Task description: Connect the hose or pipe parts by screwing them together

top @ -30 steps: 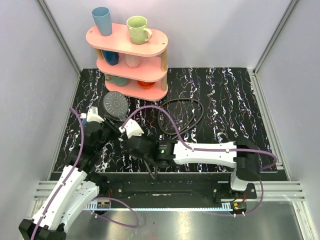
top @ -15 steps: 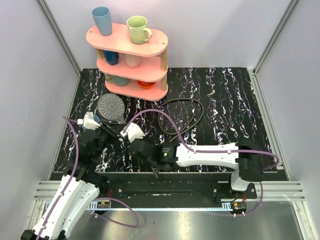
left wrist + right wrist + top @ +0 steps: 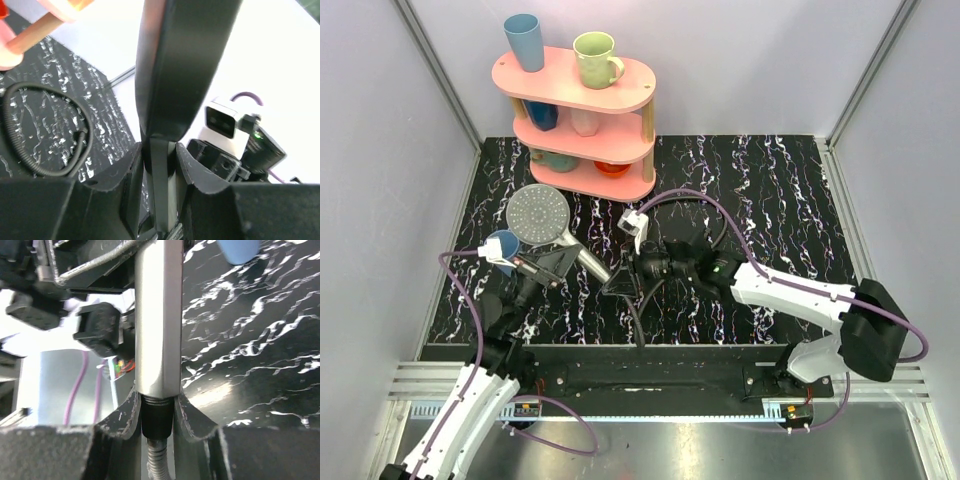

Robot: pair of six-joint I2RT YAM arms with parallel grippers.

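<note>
The shower head [image 3: 538, 212], round grey face up, is held tilted above the left of the table. My left gripper [image 3: 558, 263] is shut on its handle, which stands dark between the jaws in the left wrist view [image 3: 160, 190]. The handle's silver end [image 3: 159, 330] meets the black nut [image 3: 157, 420] of the hose. My right gripper [image 3: 157, 412] is shut on that nut, and it sits just right of the left gripper [image 3: 621, 279]. The black hose [image 3: 692, 215] coils behind the right arm, and a length of it hangs toward the table's front edge [image 3: 637, 325].
A pink three-tier shelf [image 3: 582, 82] with cups stands at the back left. A blue cup [image 3: 503, 245] rests on the table beside my left arm. Metal frame rails and walls close in the black marbled table [image 3: 780, 200].
The shower head has been lifted and drawn toward the front. My right arm swung to the right and its gripper closed on the hose nut at the handle's end.
</note>
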